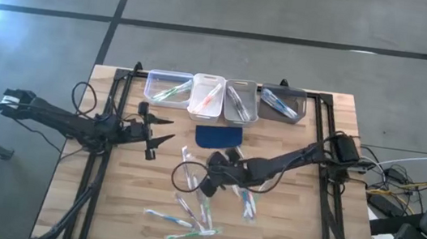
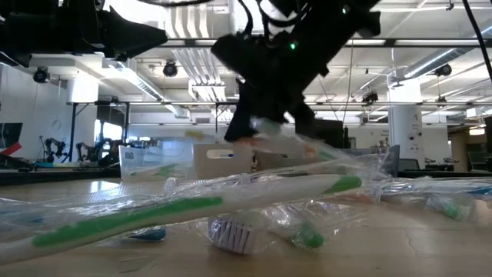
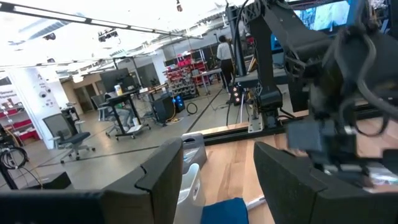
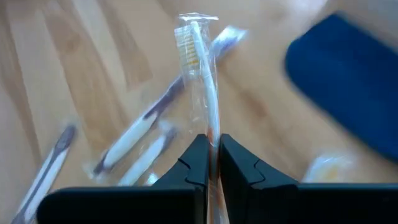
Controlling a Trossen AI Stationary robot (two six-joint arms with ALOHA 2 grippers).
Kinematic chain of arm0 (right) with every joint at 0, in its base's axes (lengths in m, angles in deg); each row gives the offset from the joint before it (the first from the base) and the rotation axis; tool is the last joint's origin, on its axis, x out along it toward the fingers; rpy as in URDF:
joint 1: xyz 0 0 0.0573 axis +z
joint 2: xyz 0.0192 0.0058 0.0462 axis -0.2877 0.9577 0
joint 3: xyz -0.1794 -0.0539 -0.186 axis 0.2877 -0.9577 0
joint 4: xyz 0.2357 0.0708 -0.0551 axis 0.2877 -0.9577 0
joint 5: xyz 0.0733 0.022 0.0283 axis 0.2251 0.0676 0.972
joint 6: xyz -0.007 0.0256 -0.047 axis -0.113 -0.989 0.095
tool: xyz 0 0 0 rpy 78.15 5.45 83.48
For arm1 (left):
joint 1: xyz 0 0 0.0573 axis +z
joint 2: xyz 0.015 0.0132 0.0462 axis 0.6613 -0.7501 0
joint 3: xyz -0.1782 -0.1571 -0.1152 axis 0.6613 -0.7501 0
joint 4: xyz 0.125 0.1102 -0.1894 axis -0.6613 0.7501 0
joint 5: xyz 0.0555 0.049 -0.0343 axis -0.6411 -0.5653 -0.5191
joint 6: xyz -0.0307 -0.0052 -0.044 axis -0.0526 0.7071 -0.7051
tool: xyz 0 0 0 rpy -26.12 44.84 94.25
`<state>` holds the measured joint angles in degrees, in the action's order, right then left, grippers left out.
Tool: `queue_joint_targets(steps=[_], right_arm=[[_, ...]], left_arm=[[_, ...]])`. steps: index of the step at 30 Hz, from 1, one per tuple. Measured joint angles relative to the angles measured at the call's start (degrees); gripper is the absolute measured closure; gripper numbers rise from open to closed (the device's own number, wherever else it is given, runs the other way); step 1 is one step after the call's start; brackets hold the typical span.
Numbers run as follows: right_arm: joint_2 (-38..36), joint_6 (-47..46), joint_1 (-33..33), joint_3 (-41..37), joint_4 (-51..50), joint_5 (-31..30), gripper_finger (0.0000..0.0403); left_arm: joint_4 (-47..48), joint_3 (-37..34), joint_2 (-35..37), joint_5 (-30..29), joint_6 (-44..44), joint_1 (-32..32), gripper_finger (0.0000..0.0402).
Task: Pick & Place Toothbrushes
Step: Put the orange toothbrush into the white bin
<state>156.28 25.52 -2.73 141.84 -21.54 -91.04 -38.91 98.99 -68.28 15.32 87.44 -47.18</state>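
Two grippers: our right gripper pinches an orange-bristled toothbrush by its handle, lifted off the bench middle, probably bound for the bins along the far edge. Our left gripper waits agape near the left edge.

The wooden desk carries four bins, a blue pad and scattered wrapped toothbrushes around the right end effector.
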Motion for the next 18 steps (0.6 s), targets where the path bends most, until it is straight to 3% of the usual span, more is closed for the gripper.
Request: queue_joint_targets(steps=[12,18], right_arm=[[-11.38,9.37,1.20,-0.18,1.65,-13.88,0.0389],[-13.58,12.15,2.36,-0.44,6.71,-17.60,0.0389]], left_arm=[[0.17,0.00,0.00,0.15,-0.19,0.04,0.0200],[0.19,0.00,0.00,0.15,-0.25,0.04,0.0200]])
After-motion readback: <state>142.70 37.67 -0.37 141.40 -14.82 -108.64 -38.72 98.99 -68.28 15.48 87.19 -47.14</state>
